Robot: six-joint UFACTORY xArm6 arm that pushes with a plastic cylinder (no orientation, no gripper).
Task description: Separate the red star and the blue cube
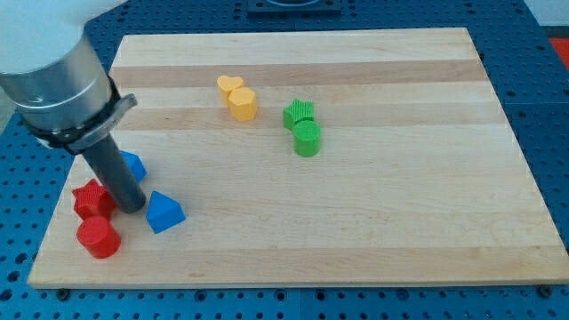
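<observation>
Lower left of the frame: my tip point(132, 206) stands just right of the red star point(90, 198), wedged between it and the blue cube point(132, 165) just behind the rod. There is no claw to open or close. They seem barely parted; more pushing remains. I can read no writing anywhere.

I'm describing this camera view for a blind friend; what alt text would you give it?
My tip, the end of a dark rod, rests on a pale wooden board between a red star block and a blue cube. A red cylinder and blue triangular block lie nearby; yellow and green blocks sit further up.
</observation>
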